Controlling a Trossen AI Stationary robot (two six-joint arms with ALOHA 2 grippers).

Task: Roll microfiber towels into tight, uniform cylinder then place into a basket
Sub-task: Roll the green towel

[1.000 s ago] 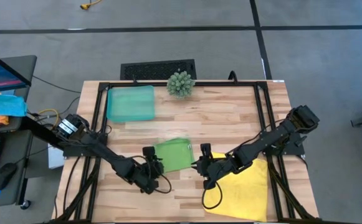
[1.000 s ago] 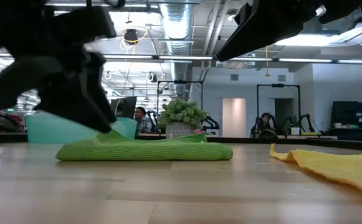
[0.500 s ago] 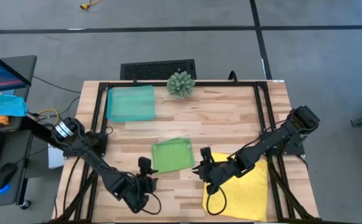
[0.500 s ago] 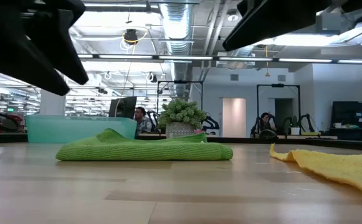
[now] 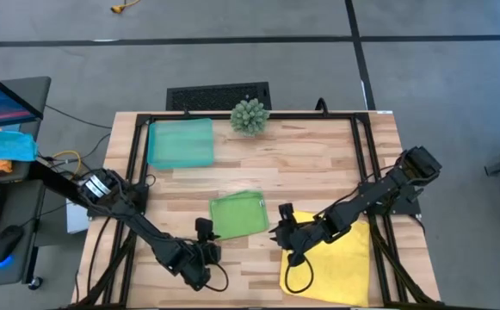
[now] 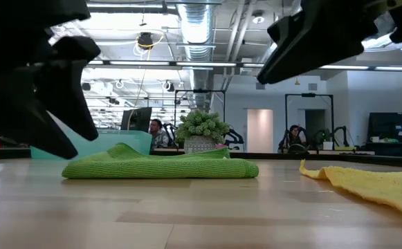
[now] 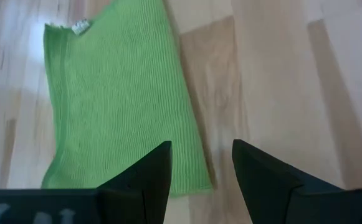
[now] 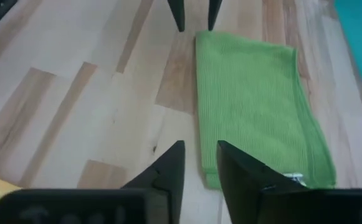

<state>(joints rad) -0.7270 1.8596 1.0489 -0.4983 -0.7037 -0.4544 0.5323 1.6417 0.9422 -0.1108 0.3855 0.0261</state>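
The green towel (image 5: 237,214) lies folded flat on the table's middle; it also shows in the low view (image 6: 159,166). The yellow towel (image 5: 331,258) lies spread at the near right. The teal basket (image 5: 181,143) stands at the far left. My left gripper (image 5: 205,231) is open just off the green towel's near left corner (image 7: 187,180), with its fingers (image 7: 152,171) on either side of the towel's edge. My right gripper (image 5: 280,226) is open just right of the green towel (image 8: 255,106), above the yellow towel's far left corner.
A spiky green ball plant (image 5: 250,115) stands at the far edge, right of the basket. A black frame (image 5: 133,155) runs along the table's left, right and far sides. Bare wood lies between the towels and the far edge.
My left gripper was at the green towel's left end. It has drawn away from it upward and toward the near edge, then come down again beside that end. The towel's left end has settled in a low hump. The right gripper has dipped slightly.
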